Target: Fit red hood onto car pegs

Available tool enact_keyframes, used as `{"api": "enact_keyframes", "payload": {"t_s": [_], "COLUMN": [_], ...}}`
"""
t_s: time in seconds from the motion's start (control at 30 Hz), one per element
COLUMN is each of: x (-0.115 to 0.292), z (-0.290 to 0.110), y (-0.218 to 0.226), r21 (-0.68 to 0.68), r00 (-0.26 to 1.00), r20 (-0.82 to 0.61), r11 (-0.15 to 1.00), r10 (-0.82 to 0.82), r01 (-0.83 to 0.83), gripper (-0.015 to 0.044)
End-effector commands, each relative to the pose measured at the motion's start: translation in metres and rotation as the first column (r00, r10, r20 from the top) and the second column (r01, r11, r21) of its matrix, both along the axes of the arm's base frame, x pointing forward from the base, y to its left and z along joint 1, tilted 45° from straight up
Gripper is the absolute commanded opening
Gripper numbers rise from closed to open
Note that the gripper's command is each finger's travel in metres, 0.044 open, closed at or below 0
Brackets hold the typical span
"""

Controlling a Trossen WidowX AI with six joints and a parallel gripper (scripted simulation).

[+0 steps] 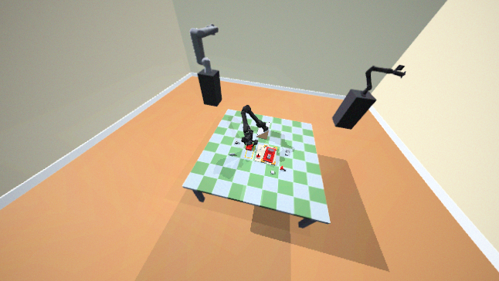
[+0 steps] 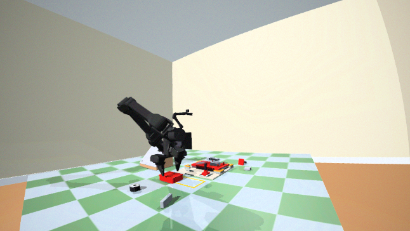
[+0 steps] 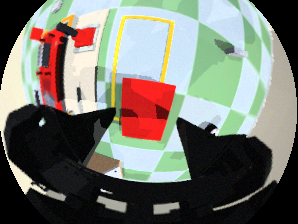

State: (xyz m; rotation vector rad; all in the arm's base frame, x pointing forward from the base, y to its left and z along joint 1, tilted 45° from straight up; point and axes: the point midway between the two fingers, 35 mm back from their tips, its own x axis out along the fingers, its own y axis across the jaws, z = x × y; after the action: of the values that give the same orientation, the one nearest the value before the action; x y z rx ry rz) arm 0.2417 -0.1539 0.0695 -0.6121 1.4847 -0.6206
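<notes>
The red hood (image 2: 171, 178) (image 1: 249, 147) (image 3: 148, 99) lies flat on the checkered table, to the left of the jig. My gripper (image 2: 169, 171) (image 1: 249, 143) (image 3: 147, 115) is open and points down over the hood. One finger is at each side of the hood and the tips are close to its top. Nothing is held. The car chassis (image 2: 211, 165) (image 1: 269, 153) (image 3: 52, 63) is red, with the dark engine on its deck. It sits in the beige jig (image 2: 216, 175) to the right of the hood. The pegs are too small to make out.
A yellow outlined rectangle (image 3: 147, 19) (image 2: 199, 184) is marked on the table between the hood and the jig. A black wheel (image 2: 135, 187), a grey block (image 2: 165, 200), a small red part (image 2: 241, 161) and a small grey part (image 2: 247, 168) lie loose. A white wedge (image 2: 149, 160) stands behind the arm.
</notes>
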Motion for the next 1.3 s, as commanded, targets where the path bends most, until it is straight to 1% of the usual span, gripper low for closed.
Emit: {"api": "enact_keyframes", "payload": {"t_s": [0.0, 1.27], "x": [-0.003, -0.003], "z": [-0.004, -0.016], "y": [0.000, -0.012], "r21": [0.007, 0.006], "r00": [1.000, 1.000], "r20": [-0.009, -0.010], "r11": [1.000, 1.000], "r10": [0.003, 0.003], "r01": [-0.003, -0.002], "gripper": [0.0440, 0.0440]}}
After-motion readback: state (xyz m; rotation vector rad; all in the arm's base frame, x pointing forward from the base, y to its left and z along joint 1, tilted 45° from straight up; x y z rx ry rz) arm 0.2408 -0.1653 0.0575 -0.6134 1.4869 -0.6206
